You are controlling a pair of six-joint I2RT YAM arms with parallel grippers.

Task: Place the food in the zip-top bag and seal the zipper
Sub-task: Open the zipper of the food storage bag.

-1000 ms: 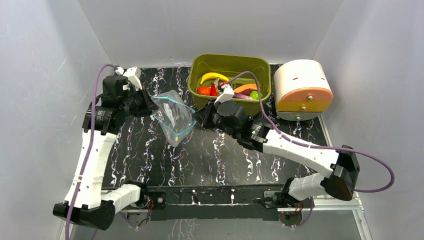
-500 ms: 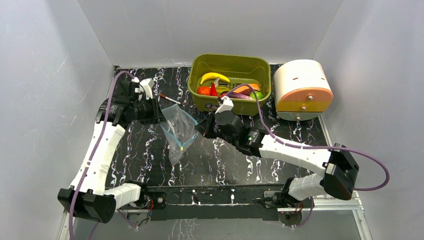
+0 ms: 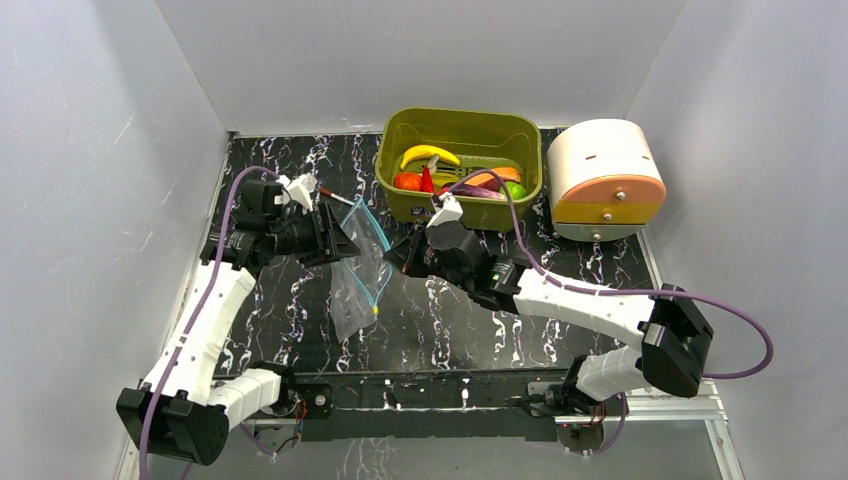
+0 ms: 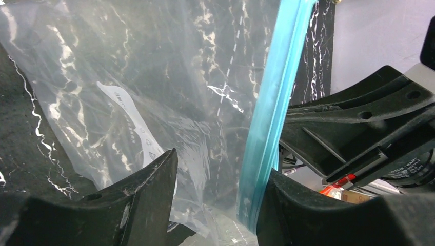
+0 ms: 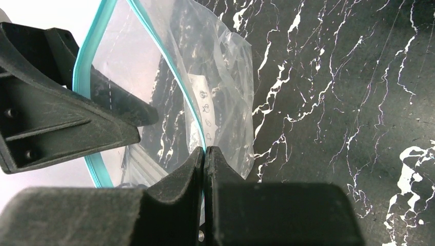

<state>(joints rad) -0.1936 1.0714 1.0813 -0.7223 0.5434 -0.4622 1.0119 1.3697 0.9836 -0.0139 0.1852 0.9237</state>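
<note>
The clear zip-top bag (image 3: pixel 356 268) hangs over the table between my two grippers, its mouth partly spread. My right gripper (image 5: pixel 205 149) is shut on the teal zipper (image 5: pixel 169 66) at the bag's right edge. My left gripper (image 4: pixel 220 164) stands open at the mouth; the zipper strip (image 4: pixel 272 107) lies against its right finger, and the bag wall (image 4: pixel 154 92) passes between the jaws. The food sits in the olive-green tub (image 3: pixel 400 125): banana (image 3: pixel 428 154), tomato (image 3: pixel 407 181), chili (image 3: pixel 427 180), carrot (image 3: pixel 493 177), green fruit (image 3: pixel 513 189). No food shows in the bag.
A thin red-tipped stick (image 3: pixel 338 197) lies on the black marbled table just behind the left gripper (image 3: pixel 335 235). A white cylinder with an orange face (image 3: pixel 605 180) stands right of the tub. White walls close in on both sides and the back.
My left gripper has opened, letting go of the bag's edge, and moved right and nearer. The bag, earlier spread wide, now hangs lower and narrower from the right gripper.
</note>
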